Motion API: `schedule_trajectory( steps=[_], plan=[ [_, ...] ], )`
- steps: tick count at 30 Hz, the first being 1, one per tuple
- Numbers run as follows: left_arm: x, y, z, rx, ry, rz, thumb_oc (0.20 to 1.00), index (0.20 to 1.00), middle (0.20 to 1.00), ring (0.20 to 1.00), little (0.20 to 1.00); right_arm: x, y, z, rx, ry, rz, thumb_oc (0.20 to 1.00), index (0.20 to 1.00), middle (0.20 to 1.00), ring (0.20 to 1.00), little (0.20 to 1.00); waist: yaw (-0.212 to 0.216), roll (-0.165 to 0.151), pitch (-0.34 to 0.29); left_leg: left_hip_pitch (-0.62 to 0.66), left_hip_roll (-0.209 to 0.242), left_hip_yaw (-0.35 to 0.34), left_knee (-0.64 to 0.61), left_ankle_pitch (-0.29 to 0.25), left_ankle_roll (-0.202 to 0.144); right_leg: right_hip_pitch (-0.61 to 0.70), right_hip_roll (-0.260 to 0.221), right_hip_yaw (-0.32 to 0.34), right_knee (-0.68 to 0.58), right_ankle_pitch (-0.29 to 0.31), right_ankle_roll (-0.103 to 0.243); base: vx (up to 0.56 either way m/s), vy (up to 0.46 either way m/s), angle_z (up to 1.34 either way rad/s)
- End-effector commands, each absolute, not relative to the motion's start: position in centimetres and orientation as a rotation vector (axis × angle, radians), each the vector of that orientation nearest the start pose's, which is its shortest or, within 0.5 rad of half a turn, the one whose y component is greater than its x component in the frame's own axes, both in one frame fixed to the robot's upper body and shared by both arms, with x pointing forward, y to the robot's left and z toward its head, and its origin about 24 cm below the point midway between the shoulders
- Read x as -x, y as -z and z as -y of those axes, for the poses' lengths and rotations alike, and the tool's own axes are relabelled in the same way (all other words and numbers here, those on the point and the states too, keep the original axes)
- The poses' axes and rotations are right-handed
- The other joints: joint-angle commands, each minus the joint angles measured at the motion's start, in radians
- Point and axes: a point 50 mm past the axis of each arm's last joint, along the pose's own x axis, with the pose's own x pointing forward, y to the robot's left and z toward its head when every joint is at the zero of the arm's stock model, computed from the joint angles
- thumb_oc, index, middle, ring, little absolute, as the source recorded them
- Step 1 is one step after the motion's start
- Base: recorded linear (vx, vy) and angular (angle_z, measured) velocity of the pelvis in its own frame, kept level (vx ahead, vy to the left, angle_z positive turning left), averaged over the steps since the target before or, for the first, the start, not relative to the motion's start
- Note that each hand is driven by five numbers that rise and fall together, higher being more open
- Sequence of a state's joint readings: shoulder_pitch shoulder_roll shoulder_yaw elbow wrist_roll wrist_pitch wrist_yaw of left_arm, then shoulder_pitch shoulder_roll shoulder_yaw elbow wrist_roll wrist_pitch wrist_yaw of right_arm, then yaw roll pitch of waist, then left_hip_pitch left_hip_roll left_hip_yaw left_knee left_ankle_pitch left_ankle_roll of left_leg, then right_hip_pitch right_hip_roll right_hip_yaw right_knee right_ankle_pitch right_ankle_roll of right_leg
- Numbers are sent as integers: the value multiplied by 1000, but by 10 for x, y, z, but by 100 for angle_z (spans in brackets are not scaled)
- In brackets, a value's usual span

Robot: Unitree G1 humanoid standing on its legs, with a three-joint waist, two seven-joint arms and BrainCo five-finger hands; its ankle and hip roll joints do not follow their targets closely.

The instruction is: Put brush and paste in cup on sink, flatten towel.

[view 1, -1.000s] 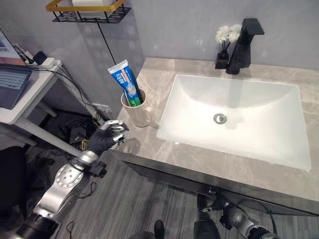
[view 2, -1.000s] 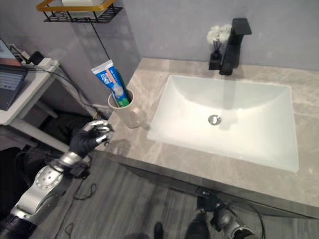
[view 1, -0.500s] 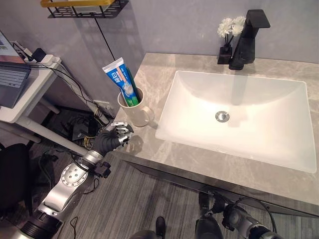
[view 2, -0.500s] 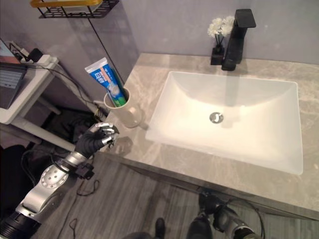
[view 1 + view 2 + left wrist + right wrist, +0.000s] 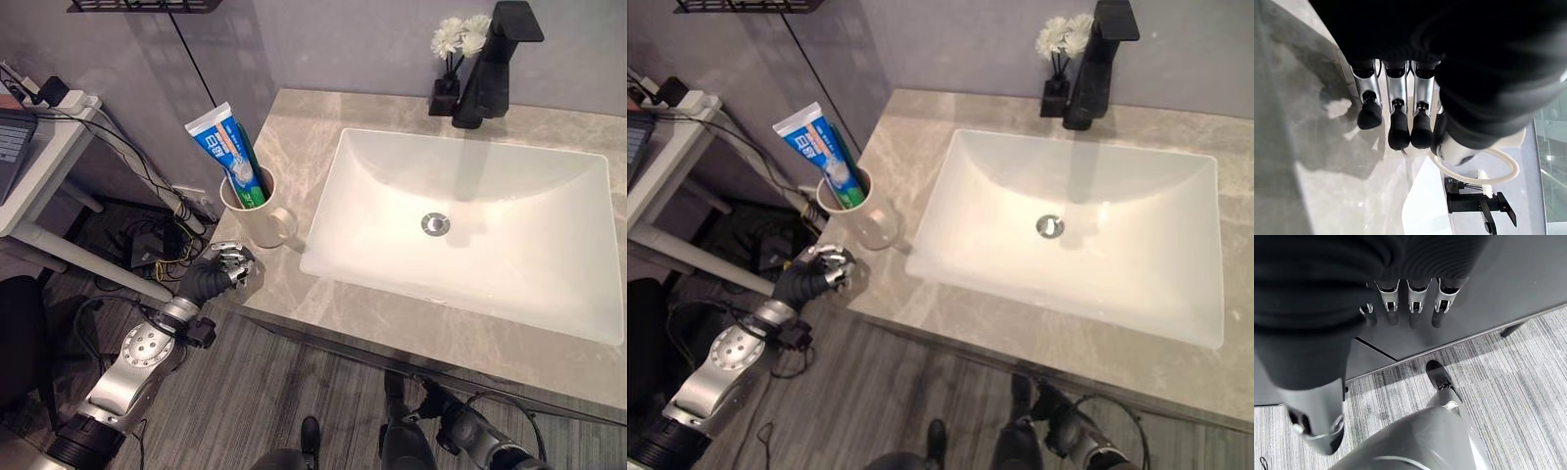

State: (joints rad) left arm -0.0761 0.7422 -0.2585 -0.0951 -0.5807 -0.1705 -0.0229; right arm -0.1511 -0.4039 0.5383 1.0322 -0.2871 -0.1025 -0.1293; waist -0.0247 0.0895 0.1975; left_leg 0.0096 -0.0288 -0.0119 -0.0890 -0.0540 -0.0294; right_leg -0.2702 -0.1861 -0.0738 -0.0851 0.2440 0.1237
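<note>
Left eye view, upper left of frame: a cream mug (image 5: pixel 257 213) stood on the grey stone counter (image 5: pixel 294 284) just beside the left rim of the white basin (image 5: pixel 460 230). A blue and white toothpaste tube (image 5: pixel 227 155) leaned out of it toward the upper left, with a green toothbrush handle (image 5: pixel 257 171) beside the tube inside the mug. Brush and paste thus looked already placed. No towel could be made out, so that step was judged outstanding. The left hand (image 5: pixel 217 271) sat at the counter's front left edge, just below the mug and apart from it; in the left wrist view its fingers (image 5: pixel 1396 122) were loosely curled with the dark tips near the stone, holding nothing. In the right wrist view the right hand (image 5: pixel 1410 308) hung low beside the dark cabinet front (image 5: pixel 1508 279) over the striped floor (image 5: pixel 1518 396), fingers spread open, empty. A black faucet (image 5: pixel 495 64) and a small vase of white flowers (image 5: pixel 453 59) stood at the upper right. Handling judgement: the mug is probably ceramic, rigid, smooth and breakable, and top-heavy with the tube leaning out; best held round the body or by its handle. The tube is light and soft, so grip it mid-body.
</note>
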Motion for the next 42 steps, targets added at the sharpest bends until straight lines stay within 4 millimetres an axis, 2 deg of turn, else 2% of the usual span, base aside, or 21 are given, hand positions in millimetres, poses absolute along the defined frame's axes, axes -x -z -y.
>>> schedule_trajectory(
  steps=[1, 20, 35, 42],
  plan=[
    [-266, -133, -214, -167, 266, 293, 200, 200, 200, 200, 200, -193, 115, 223, 927, -325, -720, 1000, 1000, 1000, 1000, 1000, -19, -39, 6, 29, -14, 56, 33, -51, 8, -24, -45, 69, 4, 69, 80, 11, -13, -8],
    [-279, -133, -221, -164, 192, 293, 200, 200, 200, 200, 200, -192, 114, 223, 904, -315, -708, 1000, 1000, 1000, 1000, 1000, -41, -38, 3, 50, 30, 78, 4, -40, -19, -32, -4, 70, 3, 30, 64, 20, -19, -3],
    [-293, -139, -225, -148, 125, 315, 200, 200, 200, 200, 200, -194, 112, 221, 880, -295, -695, 1000, 1000, 1000, 1000, 1000, -60, -33, 2, 52, 44, 86, 2, -38, -31, -41, 9, 71, 5, 19, 58, 1, -1, 0],
    [-290, -134, -218, -123, 154, 310, 200, 200, 200, 200, 200, -194, 113, 220, 880, -282, -696, 1000, 1000, 1000, 1000, 1000, -63, -29, -2, 59, 49, 82, 2, -43, -34, -32, 12, 69, 7, 10, 54, 0, -3, 0]
  ],
)
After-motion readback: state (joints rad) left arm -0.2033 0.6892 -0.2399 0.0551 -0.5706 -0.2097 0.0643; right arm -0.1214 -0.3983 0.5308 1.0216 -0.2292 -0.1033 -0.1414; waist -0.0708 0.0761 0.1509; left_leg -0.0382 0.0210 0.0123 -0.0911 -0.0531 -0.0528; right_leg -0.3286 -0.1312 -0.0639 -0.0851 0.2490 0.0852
